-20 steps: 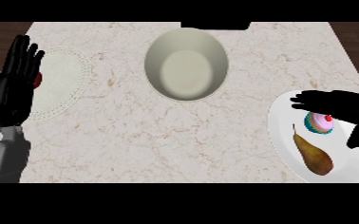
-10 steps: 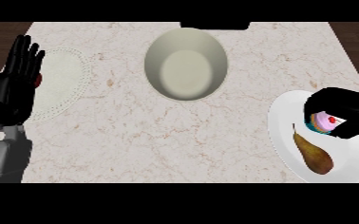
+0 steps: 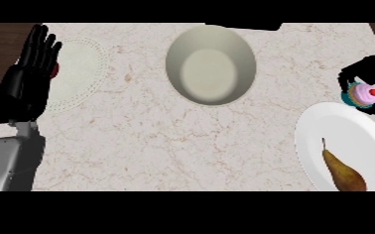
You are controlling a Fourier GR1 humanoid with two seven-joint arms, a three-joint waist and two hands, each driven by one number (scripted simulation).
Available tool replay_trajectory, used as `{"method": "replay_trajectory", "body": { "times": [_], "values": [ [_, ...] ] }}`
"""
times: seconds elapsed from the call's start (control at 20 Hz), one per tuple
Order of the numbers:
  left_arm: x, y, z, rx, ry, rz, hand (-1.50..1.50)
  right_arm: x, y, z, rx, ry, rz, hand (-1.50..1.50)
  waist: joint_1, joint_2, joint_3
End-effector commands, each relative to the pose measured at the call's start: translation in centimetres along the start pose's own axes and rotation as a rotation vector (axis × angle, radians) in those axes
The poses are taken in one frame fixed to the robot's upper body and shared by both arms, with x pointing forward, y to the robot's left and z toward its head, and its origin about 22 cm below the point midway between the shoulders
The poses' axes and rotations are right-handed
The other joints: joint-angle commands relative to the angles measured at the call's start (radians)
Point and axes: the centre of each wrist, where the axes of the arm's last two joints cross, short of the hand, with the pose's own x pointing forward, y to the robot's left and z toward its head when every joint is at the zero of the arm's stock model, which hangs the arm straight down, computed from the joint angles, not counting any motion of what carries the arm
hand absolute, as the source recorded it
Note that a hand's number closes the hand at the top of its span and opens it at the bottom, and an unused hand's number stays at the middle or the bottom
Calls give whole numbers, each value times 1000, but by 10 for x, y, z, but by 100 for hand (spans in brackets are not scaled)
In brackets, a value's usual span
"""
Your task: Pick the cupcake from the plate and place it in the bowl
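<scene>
Now, head view: the right robot hand (image 3: 356,77) curls round the cupcake (image 3: 362,95), held above the table (image 3: 183,144) just off the plate (image 3: 333,139), well apart from the bowl (image 3: 211,64). Risk: a tilt on the sideways carry could spill it short of the bowl. The left robot hand (image 3: 31,79) rests open, fingers up, at the left edge.

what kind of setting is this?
Most likely a kitchen counter: a marbled stone-look top holding a bowl, a white plate with a pear, and a cupcake.
</scene>
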Motion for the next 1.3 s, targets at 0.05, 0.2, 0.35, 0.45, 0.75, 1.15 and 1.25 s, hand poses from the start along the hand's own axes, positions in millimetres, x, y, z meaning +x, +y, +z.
{"method": "replay_trajectory", "body": {
  "times": [0.05, 0.2, 0.35, 0.45, 0.75, 1.15, 1.25],
  "values": [
    [1, -10, -2, -43, -22, 5, 0, -14, -36, 13, -61, 143, -15, 150, 46, 17, 3],
    [0, -12, -4, -44, -6, 25, 0, -15, -45, 13, -130, 148, -23, 150, 37, 15, 4],
    [-6, -6, 0, -23, -17, 12, 0, -20, -75, 27, -239, 160, 17, 150, 26, 9, 2],
    [-1, 2, -5, -17, -14, -8, 0, -20, -96, 34, -280, 162, 6, 150, 23, 6, 1],
    [-8, 0, -2, -4, 18, -7, 0, -16, -133, 38, -411, -52, -125, 150, -4, -5, -1],
    [-10, 3, -2, 4, 11, -2, 0, 7, -182, 16, -518, -266, -245, 150, -3, -11, -4],
    [-10, 9, -3, 14, 30, -16, 0, 16, -198, 9, -516, -356, -334, 150, -22, -22, -5]
  ]
}}
